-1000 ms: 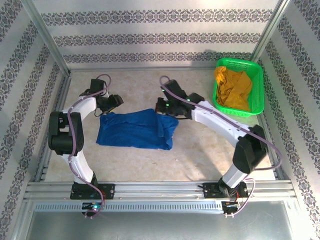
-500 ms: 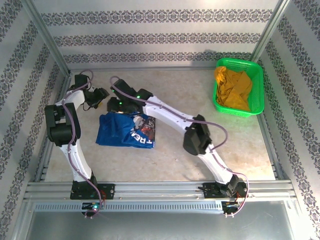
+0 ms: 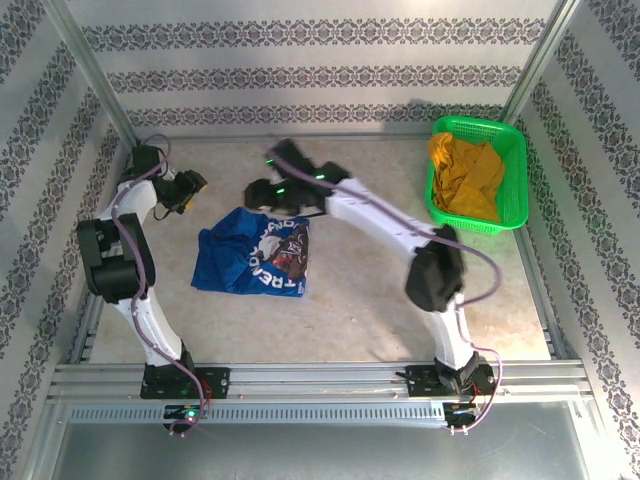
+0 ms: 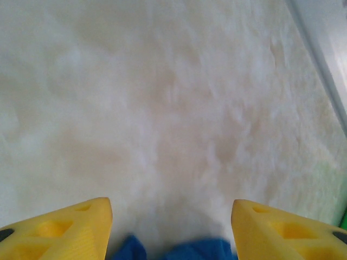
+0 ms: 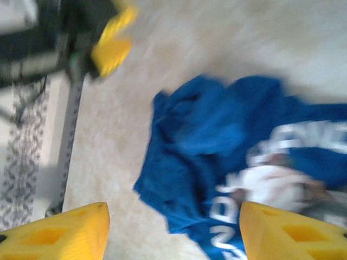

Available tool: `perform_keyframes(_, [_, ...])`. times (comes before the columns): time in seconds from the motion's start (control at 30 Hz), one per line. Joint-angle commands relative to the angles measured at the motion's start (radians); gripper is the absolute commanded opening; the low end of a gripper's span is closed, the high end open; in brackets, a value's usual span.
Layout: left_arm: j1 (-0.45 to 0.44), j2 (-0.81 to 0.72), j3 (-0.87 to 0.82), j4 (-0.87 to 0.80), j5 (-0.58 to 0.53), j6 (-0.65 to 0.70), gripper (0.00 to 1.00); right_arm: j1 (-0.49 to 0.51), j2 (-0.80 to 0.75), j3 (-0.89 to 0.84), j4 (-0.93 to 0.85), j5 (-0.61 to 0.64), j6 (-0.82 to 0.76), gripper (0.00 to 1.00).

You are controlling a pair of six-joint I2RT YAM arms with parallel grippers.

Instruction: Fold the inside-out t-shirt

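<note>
Where the shirt [image 3: 255, 252] lies, left of centre in the top view, it is a crumpled royal-blue heap of soft cotton, roughly squarish, on the cream, mottled table [image 3: 380, 300]. A patch with white lettering and a pale-and-dark print faces up on its right half. Just above the heap's upper edge sits the right gripper [image 3: 258, 194], black-bodied. In its wrist view [image 5: 173, 233] the two yellow wedge-shaped fingers [image 5: 59, 230] stand wide apart with nothing pinched, and folds of the shirt [image 5: 217, 135] lie on the table beyond them, blurred. Up and left of the shirt, clear of it, is the left gripper [image 3: 188, 186]. In its wrist view [image 4: 171, 227] the yellow fingers [image 4: 65, 230] are spread and empty, with bare table between them and a sliver of the shirt [image 4: 179, 252] at the bottom edge. Upper right: a green plastic mesh basket [image 3: 478, 121], rectangular, holding a rumpled mustard garment [image 3: 468, 178].
</note>
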Motion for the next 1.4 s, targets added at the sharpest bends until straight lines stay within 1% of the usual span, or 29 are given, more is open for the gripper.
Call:
perform_keyframes(0.0, [-0.093, -0.147, -0.109, -0.043, -0.008, 0.019, 0.60, -0.125, -0.064, -0.228, 0.147, -0.010, 0.020, 0.65])
perform_keyframes(0.07, [-0.155, -0.229, -0.181, -0.083, -0.073, 0.047, 0.61, -0.167, -0.062, -0.297, 0.183, -0.055, 0.031, 0.66])
perform_keyframes(0.13, [-0.225, -0.310, -0.243, -0.140, -0.164, 0.080, 0.61, -0.181, -0.043, -0.328, 0.201, -0.087, 0.030, 0.67])
perform_keyframes(0.23, [-0.310, -0.414, -0.331, -0.180, -0.290, 0.106, 0.61, -0.181, -0.003, -0.354, 0.235, -0.132, 0.051, 0.67])
perform_keyframes(0.33, [-0.381, -0.491, -0.397, -0.198, -0.389, 0.114, 0.61, -0.168, 0.030, -0.389, 0.294, -0.149, 0.091, 0.67])
perform_keyframes(0.43, [-0.444, -0.535, -0.437, -0.198, -0.421, 0.120, 0.61, -0.154, 0.058, -0.400, 0.312, -0.150, 0.111, 0.67])
perform_keyframes(0.63, [-0.578, -0.539, -0.494, -0.180, -0.457, 0.136, 0.61, -0.148, 0.083, -0.449, 0.359, -0.153, 0.151, 0.65])
perform_keyframes(0.8, [-0.617, -0.510, -0.524, -0.162, -0.545, 0.119, 0.60, -0.142, 0.104, -0.462, 0.362, -0.155, 0.155, 0.61])
perform_keyframes(0.87, [-0.620, -0.498, -0.533, -0.155, -0.590, 0.114, 0.55, -0.141, 0.110, -0.467, 0.363, -0.159, 0.157, 0.59])
perform_keyframes(0.9, [-0.621, -0.489, -0.535, -0.152, -0.606, 0.112, 0.49, -0.141, 0.112, -0.472, 0.363, -0.157, 0.157, 0.57])
perform_keyframes(1.03, [-0.620, -0.471, -0.549, -0.143, -0.630, 0.103, 0.15, -0.146, 0.107, -0.508, 0.378, -0.148, 0.169, 0.45])
perform_keyframes(1.07, [-0.620, -0.475, -0.553, -0.143, -0.636, 0.096, 0.03, -0.148, 0.106, -0.521, 0.386, -0.148, 0.173, 0.41])
perform_keyframes(1.1, [-0.619, -0.482, -0.555, -0.149, -0.648, 0.087, 0.00, -0.151, 0.103, -0.531, 0.392, -0.147, 0.178, 0.36])
perform_keyframes(1.17, [-0.618, -0.530, -0.563, -0.158, -0.666, 0.073, 0.00, -0.155, 0.093, -0.553, 0.404, -0.144, 0.183, 0.26])
perform_keyframes(1.23, [-0.613, -0.596, -0.569, -0.182, -0.685, 0.041, 0.00, -0.159, 0.088, -0.564, 0.407, -0.143, 0.183, 0.18])
perform_keyframes(1.3, [-0.597, -0.672, -0.587, -0.204, -0.698, -0.010, 0.00, -0.160, 0.086, -0.571, 0.413, -0.143, 0.181, 0.13])
perform_keyframes(1.37, [-0.554, -0.750, -0.628, -0.223, -0.698, -0.087, 0.00, -0.162, 0.085, -0.575, 0.418, -0.144, 0.183, 0.08])
